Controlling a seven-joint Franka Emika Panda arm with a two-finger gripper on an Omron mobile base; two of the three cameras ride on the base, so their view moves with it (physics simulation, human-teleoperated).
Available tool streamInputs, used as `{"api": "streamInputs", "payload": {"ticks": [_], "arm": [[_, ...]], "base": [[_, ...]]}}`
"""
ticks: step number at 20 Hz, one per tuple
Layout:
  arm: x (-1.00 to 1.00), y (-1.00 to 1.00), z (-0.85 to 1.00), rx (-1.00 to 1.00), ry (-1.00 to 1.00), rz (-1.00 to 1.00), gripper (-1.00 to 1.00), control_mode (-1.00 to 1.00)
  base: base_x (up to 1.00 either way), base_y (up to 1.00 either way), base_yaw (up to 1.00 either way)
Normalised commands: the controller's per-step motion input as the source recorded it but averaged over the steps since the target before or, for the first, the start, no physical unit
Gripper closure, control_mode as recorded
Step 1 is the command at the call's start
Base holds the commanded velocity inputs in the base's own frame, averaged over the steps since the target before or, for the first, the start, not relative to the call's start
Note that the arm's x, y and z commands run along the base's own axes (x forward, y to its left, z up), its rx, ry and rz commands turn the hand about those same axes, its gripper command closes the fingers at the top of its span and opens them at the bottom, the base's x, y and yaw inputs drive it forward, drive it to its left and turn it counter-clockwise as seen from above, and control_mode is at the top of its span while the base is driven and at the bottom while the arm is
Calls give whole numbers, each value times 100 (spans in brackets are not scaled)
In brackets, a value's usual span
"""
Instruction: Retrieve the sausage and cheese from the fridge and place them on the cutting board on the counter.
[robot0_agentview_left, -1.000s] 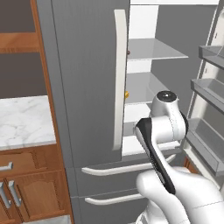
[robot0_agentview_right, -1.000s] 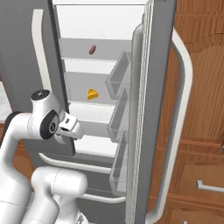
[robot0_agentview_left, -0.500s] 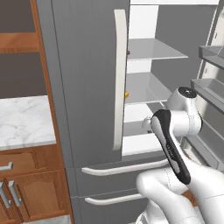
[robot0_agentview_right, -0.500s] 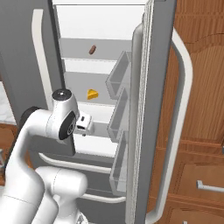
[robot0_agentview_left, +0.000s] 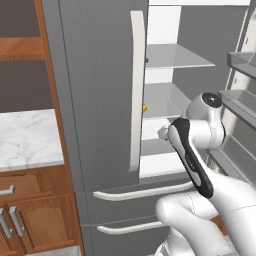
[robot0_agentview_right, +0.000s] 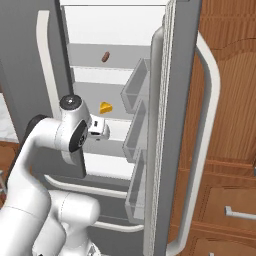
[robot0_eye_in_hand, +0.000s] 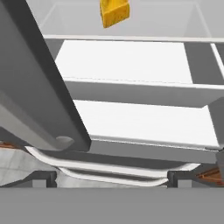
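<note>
Your right base view shows the gripper (robot0_agentview_right: 101, 131) with jaws spread, nothing between them, at the open fridge (robot0_agentview_right: 165, 125) — cheese (robot0_agentview_right: 105, 107) a shelf above it, sausage (robot0_agentview_right: 105, 56) higher still. The left view shows the counter (robot0_agentview_left: 27, 137). The arm bends forward, hand level, pointing in.

One fridge (robot0_agentview_right: 165, 125), right door swung open, left shut. Inside: one cheese (robot0_agentview_right: 105, 107) wedge, one sausage (robot0_agentview_right: 105, 56), three door bins (robot0_agentview_right: 135, 90). Two lower drawers with one horizontal handle (robot0_agentview_left: 145, 192) each; one marble countertop (robot0_agentview_left: 27, 140) section.
</note>
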Motion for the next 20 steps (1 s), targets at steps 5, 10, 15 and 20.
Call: {"api": "streamInputs", "payload": {"ticks": [5,10,15,20], "arm": [[37,-1,19,-3,-16,0,-100,-100],[40,1,23,0,-13,0,-100,-100],[32,-4,33,0,-5,0,-100,-100],[35,-3,32,0,3,0,-100,-100]], "base": [[0,0,0],[0,0,0],[0,0,0],[0,0,0]]}}
